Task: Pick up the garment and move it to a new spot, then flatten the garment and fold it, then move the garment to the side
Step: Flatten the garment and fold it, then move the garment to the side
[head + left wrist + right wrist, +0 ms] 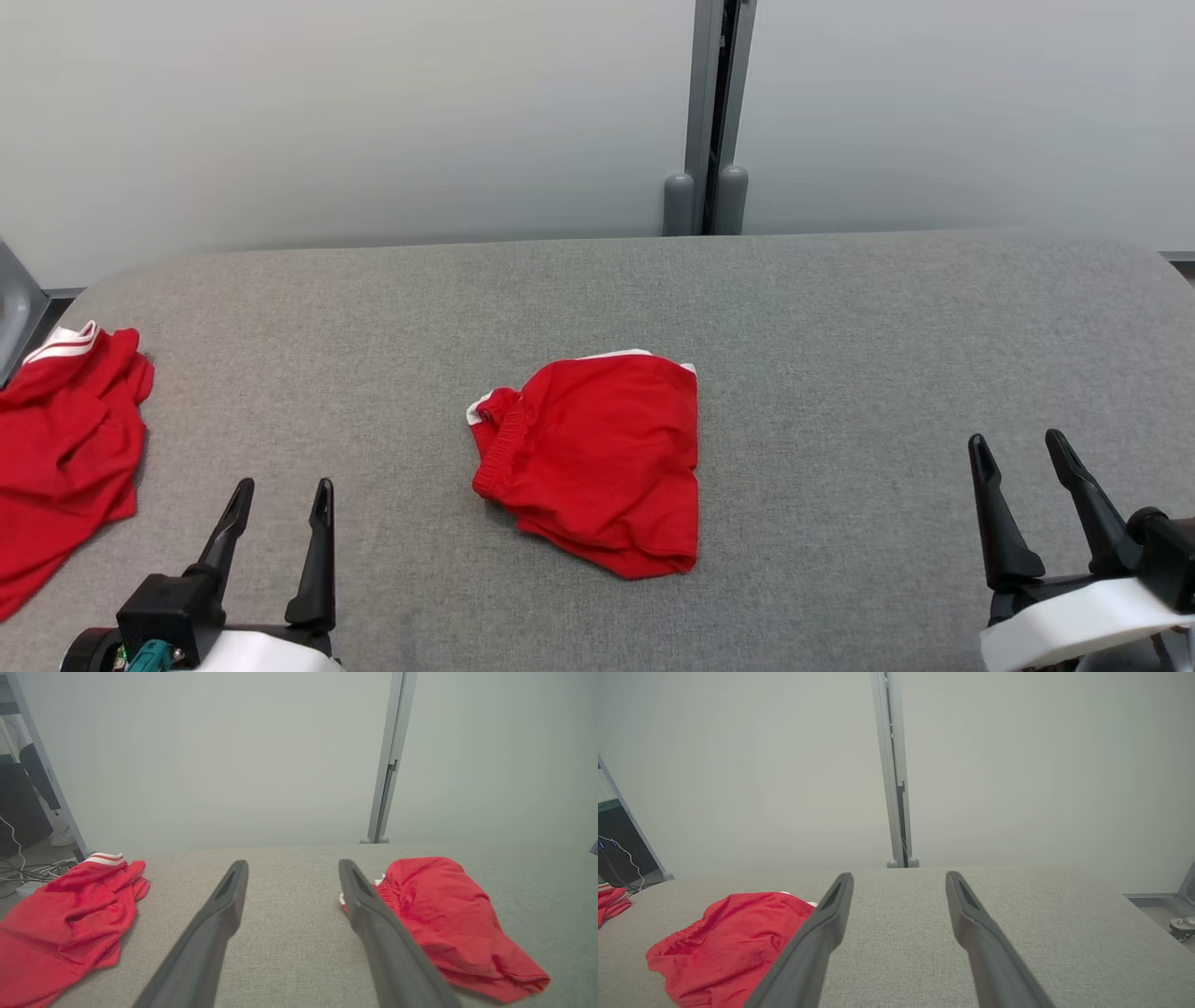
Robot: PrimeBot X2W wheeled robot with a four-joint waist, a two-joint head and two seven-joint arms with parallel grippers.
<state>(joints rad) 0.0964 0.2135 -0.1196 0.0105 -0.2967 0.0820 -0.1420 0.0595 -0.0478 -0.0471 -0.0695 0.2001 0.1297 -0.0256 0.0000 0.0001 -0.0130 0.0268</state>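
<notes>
A red garment (597,457) with white trim and an elastic waistband lies folded in a compact bundle at the middle of the grey table (840,327). In the left wrist view this garment (444,914) sits just right of my fingers; in the right wrist view the garment (733,942) is to the left. My left gripper (285,485) is open at the near left, empty, well apart from the bundle. My right gripper (1016,439) is open at the near right, also empty. Both the left gripper (293,863) and the right gripper (899,875) hover over bare fabric.
A second red garment (65,448) with white stripes lies crumpled at the table's left edge, partly hanging off; it appears as red cloth (65,919) in the left wrist view. A grey post (709,112) stands behind the table against pale wall panels.
</notes>
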